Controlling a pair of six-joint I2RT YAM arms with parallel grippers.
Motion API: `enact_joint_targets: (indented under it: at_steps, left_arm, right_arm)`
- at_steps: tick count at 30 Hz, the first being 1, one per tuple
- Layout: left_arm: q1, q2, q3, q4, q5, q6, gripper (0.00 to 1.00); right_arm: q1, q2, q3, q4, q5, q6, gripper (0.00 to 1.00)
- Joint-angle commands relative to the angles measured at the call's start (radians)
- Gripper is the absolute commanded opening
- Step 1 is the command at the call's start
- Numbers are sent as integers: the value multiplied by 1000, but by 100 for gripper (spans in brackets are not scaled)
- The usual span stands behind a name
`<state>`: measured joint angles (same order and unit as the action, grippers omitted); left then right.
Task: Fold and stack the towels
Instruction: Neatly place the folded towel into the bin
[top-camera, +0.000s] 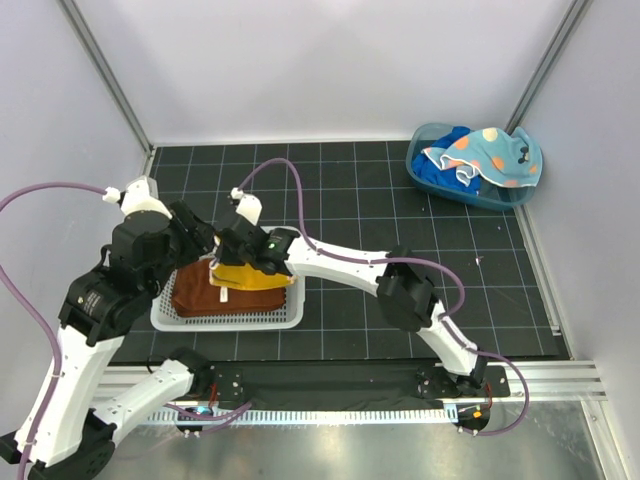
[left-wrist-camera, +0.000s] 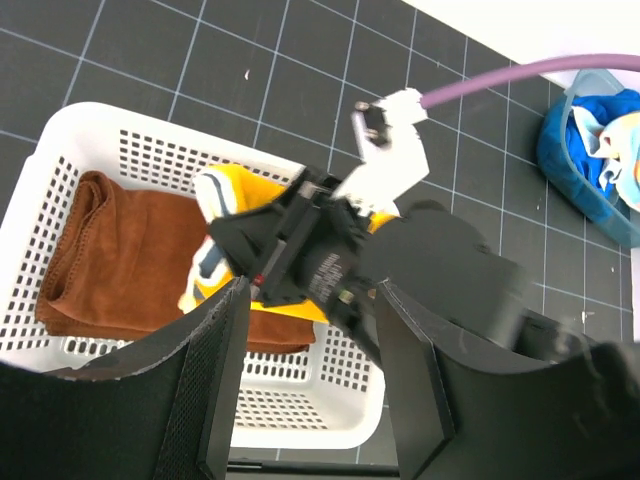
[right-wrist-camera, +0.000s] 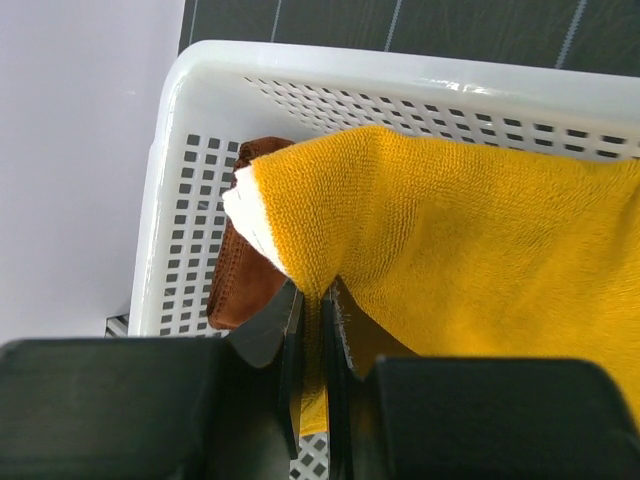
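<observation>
A folded rust-brown towel (top-camera: 197, 296) lies in the white mesh basket (top-camera: 228, 320). My right gripper (top-camera: 232, 264) is shut on a fold of the yellow-orange towel (top-camera: 252, 276) and holds it over the brown towel, inside the basket. The right wrist view shows the yellow cloth (right-wrist-camera: 480, 250) pinched between the fingers (right-wrist-camera: 322, 330), with the brown towel (right-wrist-camera: 245, 285) underneath. My left gripper (left-wrist-camera: 310, 390) is open and empty, hovering above the basket's far side; in the top view it (top-camera: 195, 242) is just left of the right gripper. The spotted light blue towel (top-camera: 488, 152) and the royal blue towel (top-camera: 440, 172) lie far right.
A blue plastic tub (top-camera: 470, 192) at the back right holds the two blue towels. The basket stands on the black gridded mat (top-camera: 400, 210) near its front left. Grey walls close in on the left, back and right.
</observation>
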<state>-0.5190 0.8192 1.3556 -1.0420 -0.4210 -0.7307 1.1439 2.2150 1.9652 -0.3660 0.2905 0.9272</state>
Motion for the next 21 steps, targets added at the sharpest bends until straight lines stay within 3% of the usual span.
enact_joint_targets:
  at_steps: [1, 7, 21]
  left_arm:
    - [1, -3, -15, 27, 13, 28, 57]
    - [2, 3, -33, 40, 21, 33, 57]
    - [2, 20, -21, 39, 14, 40, 57]
  right_arm:
    - [8, 28, 96, 55, -11, 19, 1]
    - [8, 106, 193, 10, -27, 30, 1]
    - [25, 149, 253, 4, -56, 61, 1]
